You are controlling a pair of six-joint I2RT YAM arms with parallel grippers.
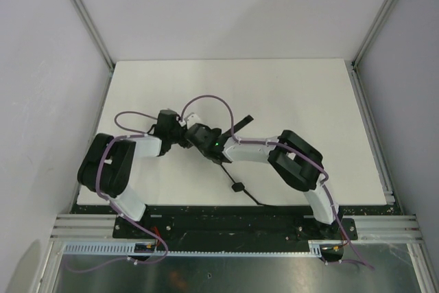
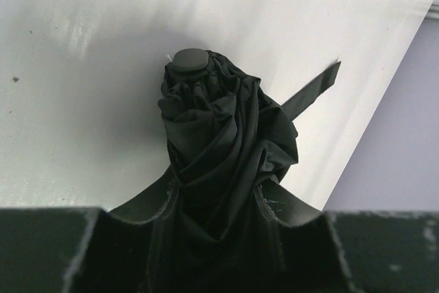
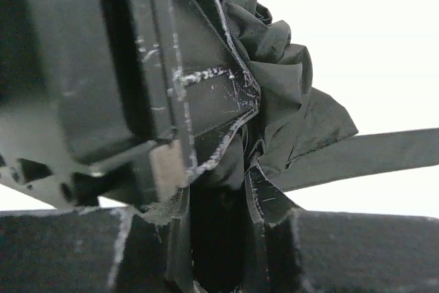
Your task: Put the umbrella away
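Observation:
The black folded umbrella (image 2: 219, 135) is between both grippers near the middle of the table (image 1: 288, 87). In the left wrist view its twisted canopy points away from me, with a round cap (image 2: 190, 60) at the far end. Its closure strap (image 2: 312, 90) sticks out loose to the right. My left gripper (image 2: 218, 200) is opening around the canopy. My right gripper (image 3: 219, 204) is shut on the canopy, right beside the left gripper's fingers (image 3: 206, 87). The strap (image 3: 370, 156) also shows in the right wrist view. In the top view the two grippers meet (image 1: 188, 135). The wrist cord (image 1: 233, 180) trails toward the near edge.
The white table is walled by grey panels with aluminium posts (image 1: 82, 15) at the back corners. The arm bases (image 1: 226, 224) stand on a black rail at the near edge. Purple cables (image 1: 206, 101) loop over both arms.

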